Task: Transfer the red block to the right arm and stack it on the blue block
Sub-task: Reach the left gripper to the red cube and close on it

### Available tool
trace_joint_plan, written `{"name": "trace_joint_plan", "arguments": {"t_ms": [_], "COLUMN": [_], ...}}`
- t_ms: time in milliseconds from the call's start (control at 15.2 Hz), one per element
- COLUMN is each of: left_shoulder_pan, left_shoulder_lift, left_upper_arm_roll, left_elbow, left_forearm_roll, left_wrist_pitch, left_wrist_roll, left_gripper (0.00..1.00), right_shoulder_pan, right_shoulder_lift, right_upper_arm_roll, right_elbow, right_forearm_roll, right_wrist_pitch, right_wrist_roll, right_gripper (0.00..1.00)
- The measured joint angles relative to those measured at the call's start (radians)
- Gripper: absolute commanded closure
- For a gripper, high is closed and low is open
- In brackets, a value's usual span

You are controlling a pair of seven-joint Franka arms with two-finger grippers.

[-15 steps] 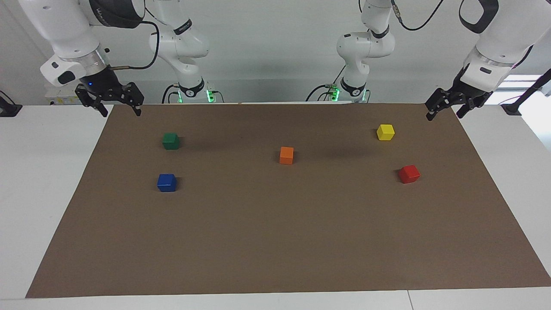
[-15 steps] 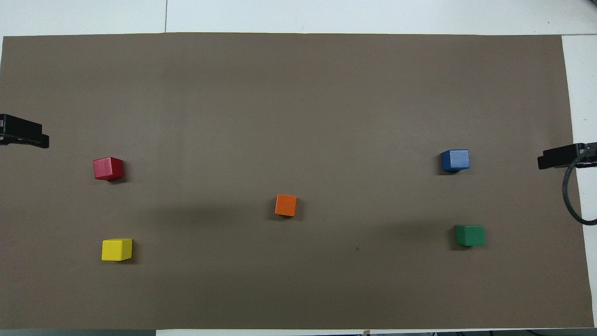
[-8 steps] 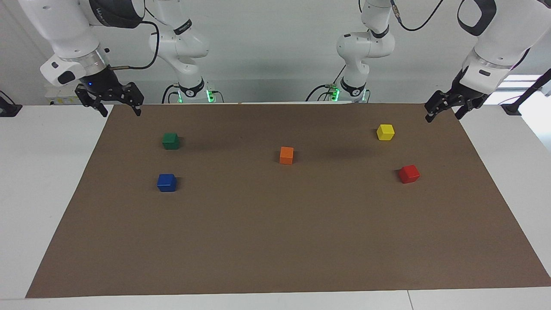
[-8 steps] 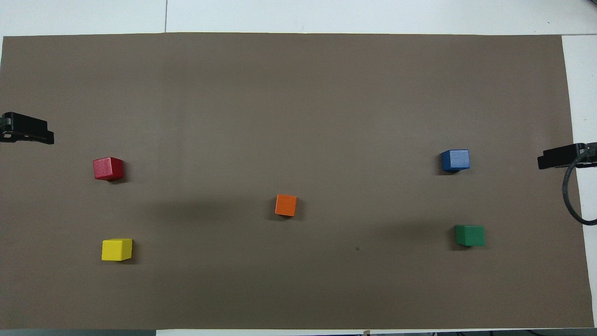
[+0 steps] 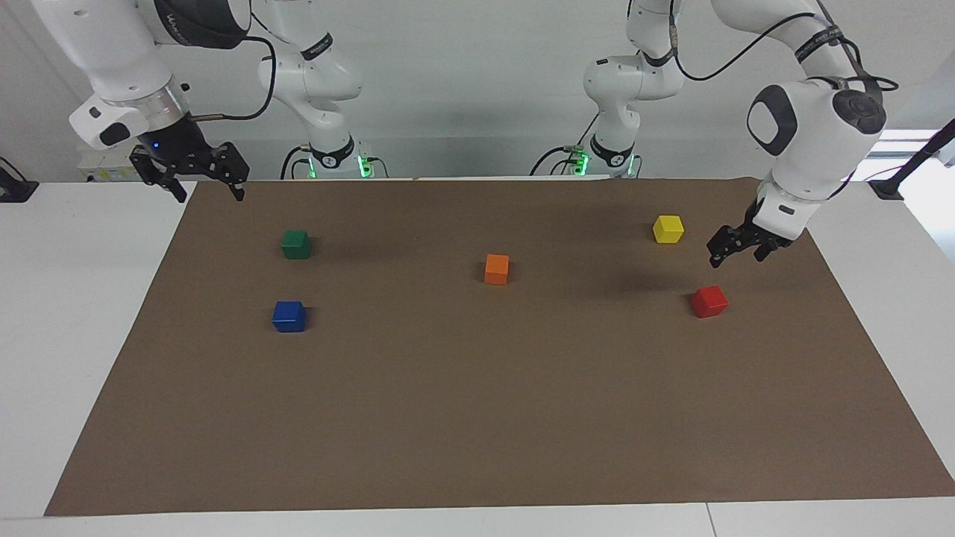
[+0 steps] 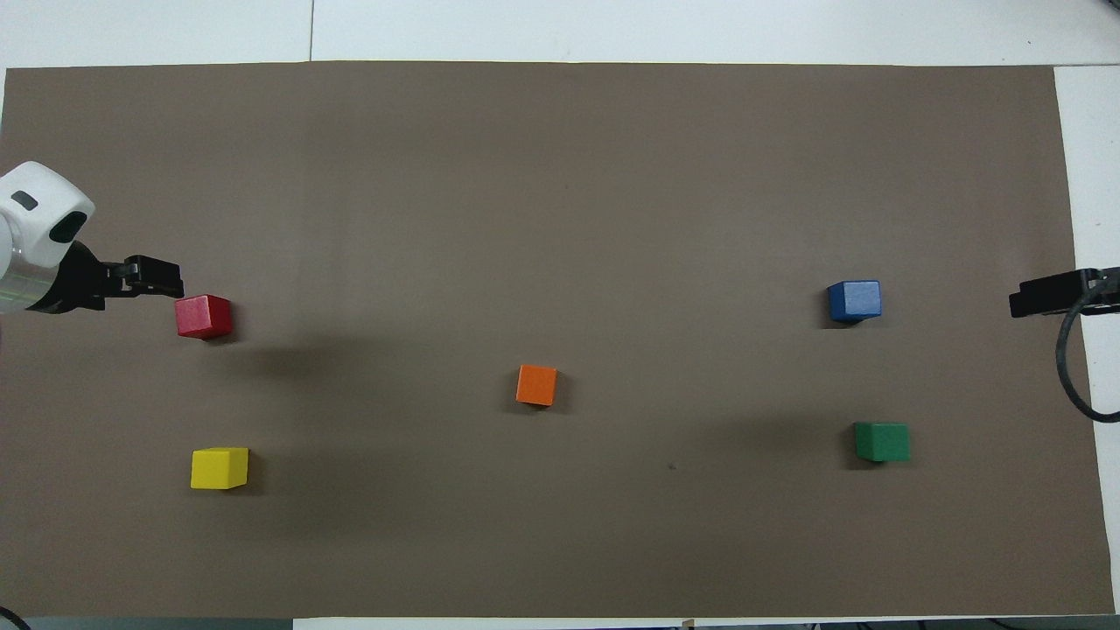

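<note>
Red block (image 5: 709, 301): small rigid cube, glossy faces, likely light and somewhat slippery; best pinched across two opposite flat sides, low on the body. Resting on the brown mat (image 5: 477, 418) toward the left arm's end of the bench, well apart from the orange block (image 5: 497, 268), farther from the robots than the yellow block (image 5: 668, 229). Left gripper (image 5: 735, 247) raised just beside the red block, wrist pitched downward, fingers wide, empty. Right gripper (image 5: 201, 181) waiting over the mat's edge near the green block (image 5: 296, 244), fingers wide. Blue block (image 5: 289, 316) bare-topped.

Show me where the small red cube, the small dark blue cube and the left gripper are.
small red cube (image 5: 709, 301), facing view, front face
small dark blue cube (image 5: 289, 316), facing view, front face
left gripper (image 5: 735, 250), facing view, between fingertips
</note>
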Motion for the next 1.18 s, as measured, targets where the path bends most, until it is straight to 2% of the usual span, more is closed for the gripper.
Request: {"name": "trace_joint_plan", "arguments": {"t_ms": [197,328,590,852,1115,1180], "left_shoulder_pan": [0.06,0.068,0.062,0.043,0.035,0.035], "left_shoulder_lift": [0.044,0.075,0.098,0.113,0.15,0.16], "left_upper_arm_roll": [0.002,0.001,-0.009,-0.016,-0.016,-0.016], "left_elbow": [-0.103,-0.134,-0.138,-0.139,-0.141,-0.141], "left_forearm_roll": [0.0,0.0,0.0,0.0,0.0,0.0], "left_wrist_pitch": [0.179,0.252,0.274,0.284,0.307,0.312], "left_wrist_roll": [0.036,0.041,0.04,0.04,0.04,0.04], "left_gripper": [0.0,0.0,0.0,0.0,0.0,0.17], "right_shoulder_pan": [0.0,0.0,-0.011,-0.038,-0.05,-0.061], "right_shoulder_lift": [0.0,0.0,0.002,0.024,0.078,0.096], "right_upper_arm_roll": [0.0,0.0,-0.003,-0.004,-0.004,-0.004], "right_elbow": [0.0,-0.006,-0.044,-0.134,-0.162,-0.168], "right_forearm_roll": [0.0,0.0,0.02,0.134,0.351,0.422], "right_wrist_pitch": [0.0,0.0,0.036,0.128,0.132,0.132], "right_wrist_roll": [0.0,-0.008,-0.096,-0.116,-0.172,-0.212], "right_gripper": [0.0,0.0,0.0,0.0,0.0,0.0]}}
